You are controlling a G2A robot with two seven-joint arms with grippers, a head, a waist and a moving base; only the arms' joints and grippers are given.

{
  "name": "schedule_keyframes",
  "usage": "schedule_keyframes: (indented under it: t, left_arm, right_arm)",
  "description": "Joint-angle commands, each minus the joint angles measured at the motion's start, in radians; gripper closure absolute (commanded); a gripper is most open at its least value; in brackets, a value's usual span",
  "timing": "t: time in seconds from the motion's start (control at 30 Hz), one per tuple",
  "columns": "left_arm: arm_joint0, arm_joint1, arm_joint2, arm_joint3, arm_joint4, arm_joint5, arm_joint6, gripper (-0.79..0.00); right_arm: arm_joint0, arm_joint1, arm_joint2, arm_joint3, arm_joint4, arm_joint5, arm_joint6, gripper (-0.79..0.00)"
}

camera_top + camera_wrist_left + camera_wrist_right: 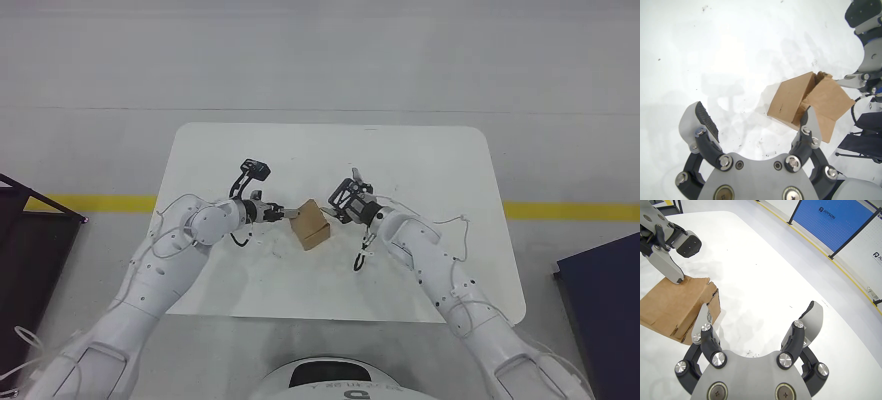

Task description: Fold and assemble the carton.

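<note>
A small brown carton [310,224] sits near the middle of the white table [420,160], its flaps standing out from the box with a dark gap beside them. My left gripper [755,115] is open beside the carton [787,102]; one fingertip [809,115] rests on a top flap, while the other pad hangs over bare table. My right gripper [759,308] is open on the opposite side. One of its fingers [703,313] touches the carton [672,302] at its edge. The left gripper [685,262] also presses a fingertip on the carton's far top edge.
Bare table surface lies all around the carton. A dark frame [30,240] stands off the table's left side and a blue panel [610,300] off its right. Blue and white display boards [829,224] stand on the floor beyond a yellow line.
</note>
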Motion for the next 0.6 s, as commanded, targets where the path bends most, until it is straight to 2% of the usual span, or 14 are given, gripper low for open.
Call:
schedule_keyframes:
  t: [0.0,0.33,0.57]
  left_arm:
    - [-0.002,-0.001,0.001,0.003,-0.001,0.001,-0.003,-0.785]
    - [-0.012,-0.006,0.006,0.020,0.002,0.006,-0.005,-0.785]
    - [-0.013,-0.008,0.005,0.024,0.004,0.004,-0.005,-0.785]
  right_arm:
    - [0.001,0.000,0.000,0.003,0.000,-0.003,0.004,-0.785]
    - [0.013,-0.003,-0.004,0.023,0.011,-0.007,0.010,-0.785]
    - [-0.002,0.004,0.019,-0.023,0.012,0.002,-0.046,-0.785]
